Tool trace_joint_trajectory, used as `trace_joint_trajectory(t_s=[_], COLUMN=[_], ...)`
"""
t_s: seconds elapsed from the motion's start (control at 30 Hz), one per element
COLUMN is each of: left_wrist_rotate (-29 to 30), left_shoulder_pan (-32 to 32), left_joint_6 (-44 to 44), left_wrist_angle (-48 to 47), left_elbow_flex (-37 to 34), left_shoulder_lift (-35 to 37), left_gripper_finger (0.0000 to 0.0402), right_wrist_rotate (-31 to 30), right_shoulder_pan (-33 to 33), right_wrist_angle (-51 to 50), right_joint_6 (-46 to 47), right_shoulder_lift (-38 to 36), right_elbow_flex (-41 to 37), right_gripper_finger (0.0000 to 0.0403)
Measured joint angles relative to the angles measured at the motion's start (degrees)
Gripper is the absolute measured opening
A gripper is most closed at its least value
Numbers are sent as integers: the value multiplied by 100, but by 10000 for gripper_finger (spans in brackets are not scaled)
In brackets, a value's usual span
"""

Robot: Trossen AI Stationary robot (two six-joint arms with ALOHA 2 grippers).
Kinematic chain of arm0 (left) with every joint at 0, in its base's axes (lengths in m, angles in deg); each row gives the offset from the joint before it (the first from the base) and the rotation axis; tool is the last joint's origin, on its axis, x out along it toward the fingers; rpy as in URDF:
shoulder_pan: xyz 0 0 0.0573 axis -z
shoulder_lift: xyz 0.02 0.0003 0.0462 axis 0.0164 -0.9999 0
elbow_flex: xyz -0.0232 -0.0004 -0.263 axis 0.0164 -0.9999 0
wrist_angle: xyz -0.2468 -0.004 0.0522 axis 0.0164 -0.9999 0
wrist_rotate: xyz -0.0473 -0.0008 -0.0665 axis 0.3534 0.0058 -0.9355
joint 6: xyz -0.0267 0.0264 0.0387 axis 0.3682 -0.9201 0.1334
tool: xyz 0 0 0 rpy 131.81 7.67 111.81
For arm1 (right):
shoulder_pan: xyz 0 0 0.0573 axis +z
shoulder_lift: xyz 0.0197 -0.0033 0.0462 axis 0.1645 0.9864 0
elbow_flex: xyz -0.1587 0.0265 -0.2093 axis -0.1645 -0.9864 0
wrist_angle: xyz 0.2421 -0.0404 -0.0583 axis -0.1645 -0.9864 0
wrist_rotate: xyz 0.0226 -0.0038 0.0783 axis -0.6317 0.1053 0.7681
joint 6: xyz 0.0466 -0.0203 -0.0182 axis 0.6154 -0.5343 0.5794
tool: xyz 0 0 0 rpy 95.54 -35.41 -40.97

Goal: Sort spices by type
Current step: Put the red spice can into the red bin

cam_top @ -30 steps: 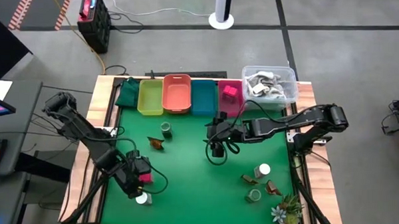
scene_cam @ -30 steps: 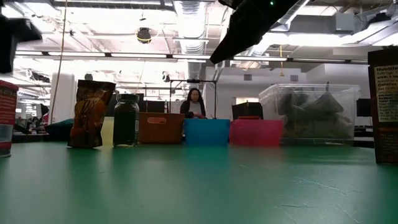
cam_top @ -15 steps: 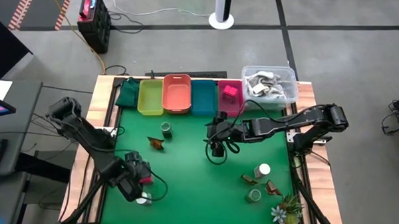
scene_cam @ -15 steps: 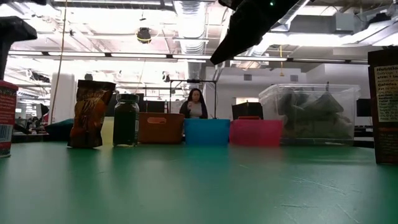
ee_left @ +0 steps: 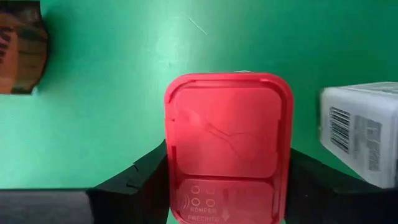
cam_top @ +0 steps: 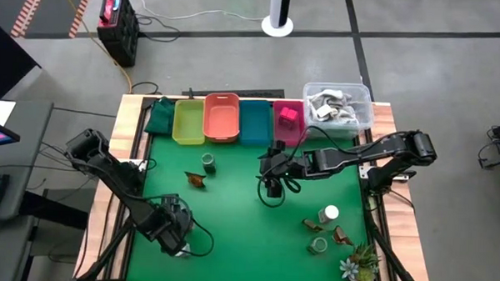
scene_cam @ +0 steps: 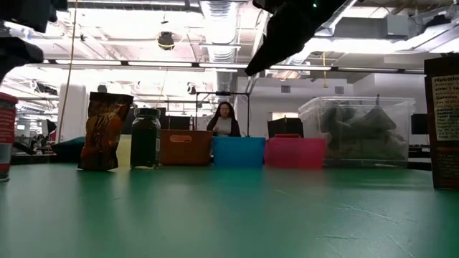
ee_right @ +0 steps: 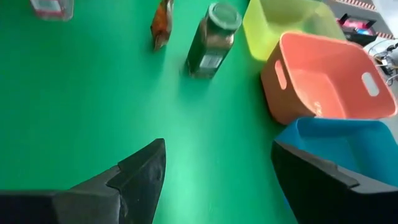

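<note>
Down at the near left corner of the table, the left gripper is held low over the green mat, and the coming move is judged to turn on how it sits over the red-lidded container. In the left wrist view the container lies straight ahead and centred between the fingers, which are set apart astride it and drawn close against its two flat sides; no firm clamp can be made out yet. The container is seen lid-on, so its long axis is taken to run upright, away from the wrist and down to the mat. Its lid is a rounded red-pink square with faint raised lettering. A brown sachet lies off to one side of it and a white barcoded container just beside it on the other. The left arm is plainly the nearer one. Further right, the right gripper is held over the middle of the mat, fingers apart and empty. Beyond it, the pink bin is already seen to hold one pink block.
</note>
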Motion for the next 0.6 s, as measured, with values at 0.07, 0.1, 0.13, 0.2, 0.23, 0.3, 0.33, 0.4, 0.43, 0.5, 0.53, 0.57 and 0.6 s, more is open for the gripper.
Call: trace_joint_trajectory(t_s=[0.07,0.1,0.13,0.2,0.23,0.3,0.33,0.4,0.43,0.5,0.53,0.57,0.6], left_wrist_rotate=[-13,-17,-33,-124,-146,-158,-169,-170,-172,-290,-354,-405,-464], left_shoulder_pan=[-200,-315,-425,-658,-762,-972,-1089,-1355,-1500,-1806,-1960,-2119,-2259], left_joint_6=[-203,-309,-431,-692,-817,-1093,-1232,-1531,-1676,-1978,-2131,-2302,-2465], left_wrist_angle=[-7,-25,-33,-43,-40,-9,14,109,187,381,526,679,830], left_elbow_flex=[-7,-15,-26,-28,-28,-26,-26,-25,-24,-24,-24,-24,-24], left_shoulder_lift=[41,77,108,210,278,385,417,453,457,454,438,430,425], left_gripper_finger=[206,206,206,206,206,206,206,206,206,208,209,209,210], right_wrist_rotate=[-2,-2,-6,-10,-11,-15,-16,-19,-20,-22,-29,-31,-35], right_shoulder_pan=[-7,-9,-9,-9,-9,-9,-9,-25,-40,-61,-61,-61,-61], right_wrist_angle=[-202,-288,-378,-556,-607,-716,-784,-866,-905,-953,-971,-1007,-1060], right_joint_6=[-3,-3,-5,-6,-9,-17,-19,-19,-17,21,62,98,130], right_shoulder_lift=[-32,-60,-95,-171,-205,-285,-327,-415,-445,-479,-479,-479,-472], right_elbow_flex=[0,0,0,0,0,0,0,0,0,0,0,0,0], right_gripper_finger=[318,318,318,318,318,318,318,318,318,318,318,318,317])
